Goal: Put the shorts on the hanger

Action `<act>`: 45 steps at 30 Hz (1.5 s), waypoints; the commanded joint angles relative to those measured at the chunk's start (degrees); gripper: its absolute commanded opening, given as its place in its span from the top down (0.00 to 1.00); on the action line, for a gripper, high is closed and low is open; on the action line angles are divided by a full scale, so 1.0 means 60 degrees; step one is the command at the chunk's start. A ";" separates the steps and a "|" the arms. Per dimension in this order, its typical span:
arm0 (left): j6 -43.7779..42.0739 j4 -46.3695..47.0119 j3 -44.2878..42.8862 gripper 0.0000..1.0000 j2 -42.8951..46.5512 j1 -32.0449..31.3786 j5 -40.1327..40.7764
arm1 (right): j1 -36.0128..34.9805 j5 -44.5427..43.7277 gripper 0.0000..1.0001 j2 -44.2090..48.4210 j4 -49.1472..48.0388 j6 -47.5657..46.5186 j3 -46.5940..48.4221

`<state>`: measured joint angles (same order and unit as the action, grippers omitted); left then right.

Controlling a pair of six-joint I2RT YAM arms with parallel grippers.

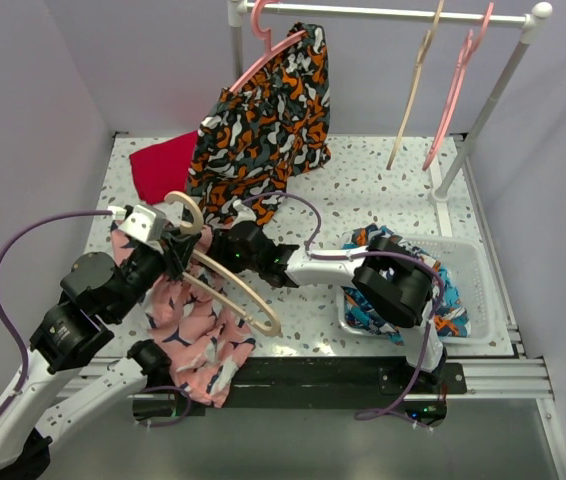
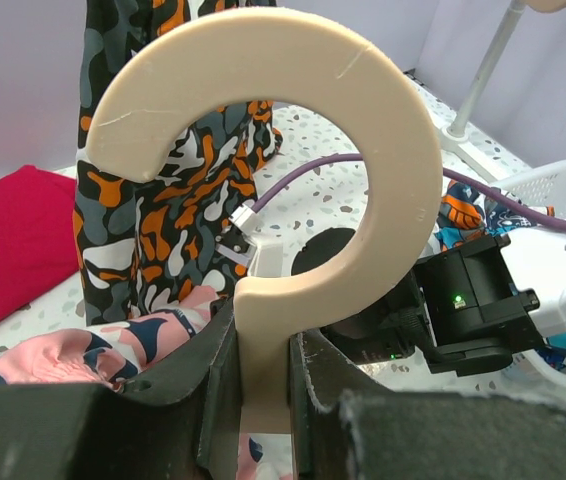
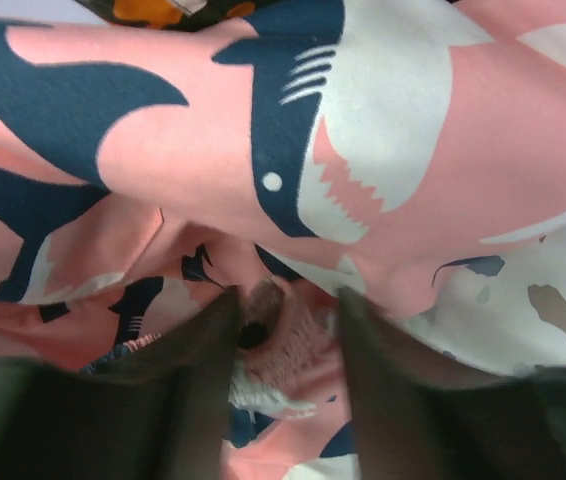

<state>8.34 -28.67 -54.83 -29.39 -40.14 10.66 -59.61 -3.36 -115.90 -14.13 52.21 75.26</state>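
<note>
The beige hanger (image 1: 231,287) lies tilted over the pink shorts (image 1: 198,335), its hook (image 1: 189,209) pointing to the far side. My left gripper (image 1: 177,250) is shut on the hanger's neck; in the left wrist view the neck (image 2: 263,350) sits tight between the jaws, below the big curled hook (image 2: 373,150). My right gripper (image 1: 219,244) reaches in from the right to the shorts' top edge beside the hanger. In the right wrist view the gripper (image 3: 285,300) is closing on a bunched fold of the shorts (image 3: 293,350). The shorts hang over the table's near edge.
An orange-black-white garment (image 1: 263,115) hangs on a pink hanger from the rack at the back. A red cloth (image 1: 161,165) lies beside it. Another beige hanger (image 1: 413,95) and a pink hanger (image 1: 455,95) hang on the rail. A white basket (image 1: 483,262) with blue-orange cloth (image 1: 446,305) stands at the right.
</note>
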 commanded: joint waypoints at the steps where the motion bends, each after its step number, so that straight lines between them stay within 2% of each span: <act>1: -0.0262 0.0486 -0.0193 1.00 0.0093 0.0025 0.0025 | 0.0004 0.0075 0.75 0.0346 -0.0163 -0.0030 -0.0149; 4: -0.0218 0.0442 -0.0193 1.00 0.0093 0.0010 0.0449 | 0.0004 0.0309 0.90 0.0741 -0.0661 0.0131 -0.0824; 7: -0.0101 0.0398 -0.0164 1.00 0.0093 0.0011 0.1123 | -0.0054 0.0530 1.00 0.1253 -0.1145 0.0336 -0.1585; 14: 0.0192 0.0617 0.0026 1.00 0.0137 0.0025 0.1930 | -0.0391 0.0032 1.00 0.2674 -0.1863 0.0528 -0.3241; 22: 0.0734 0.0588 0.0056 1.00 0.0108 0.0011 0.3437 | -0.0918 -0.1973 1.00 0.4664 -0.2390 0.0733 -0.5291; 27: 0.1041 0.0749 0.0100 1.00 -0.0038 0.0010 0.4053 | -0.1372 -0.3218 1.00 0.5984 -0.2655 0.0295 -0.6317; 36: 0.1583 0.0706 0.0115 1.00 -0.0638 0.0025 0.5122 | -0.1695 -0.4918 1.00 0.8356 -0.1601 -0.0466 -0.6992; 45: 0.1804 0.0808 0.0129 1.00 -0.1079 0.0011 0.5416 | -0.1988 -0.5871 1.00 0.9677 -0.0444 -0.1390 -0.6890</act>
<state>19.09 -26.98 -53.65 -35.70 -40.16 38.76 -71.00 -31.29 -60.60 -20.73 48.10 33.69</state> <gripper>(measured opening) 0.238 0.007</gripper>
